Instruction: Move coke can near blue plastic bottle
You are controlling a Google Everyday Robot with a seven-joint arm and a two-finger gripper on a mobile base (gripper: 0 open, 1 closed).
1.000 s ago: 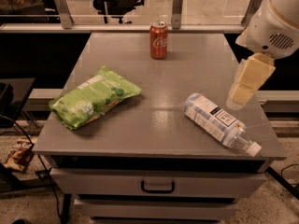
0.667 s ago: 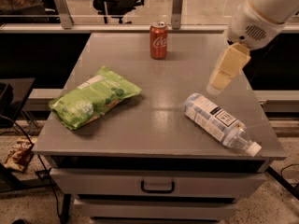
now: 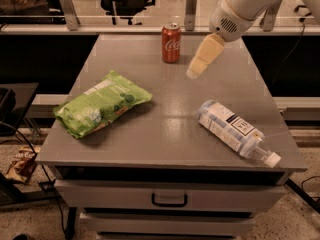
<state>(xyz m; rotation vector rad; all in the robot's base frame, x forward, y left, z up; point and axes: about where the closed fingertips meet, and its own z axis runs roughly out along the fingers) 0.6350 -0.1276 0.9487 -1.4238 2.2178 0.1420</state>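
The red coke can (image 3: 171, 43) stands upright near the far edge of the grey table (image 3: 165, 129). The blue plastic bottle (image 3: 235, 131) lies on its side at the front right, cap toward the front right corner. My gripper (image 3: 196, 70) hangs above the table on the white arm coming from the upper right. It is just right of the can and a little nearer the camera, apart from it and holding nothing. The bottle is well in front of the can and to the right.
A green crinkly snack bag (image 3: 102, 103) lies on the left half of the table. Drawers with a dark handle (image 3: 169, 200) sit under the front edge. A railing and chairs stand behind the table. A wrapper (image 3: 20, 165) lies on the floor at left.
My gripper has moved left and farther back, from over the table's right side to just beside the coke can. The can, bottle and bag have not moved.
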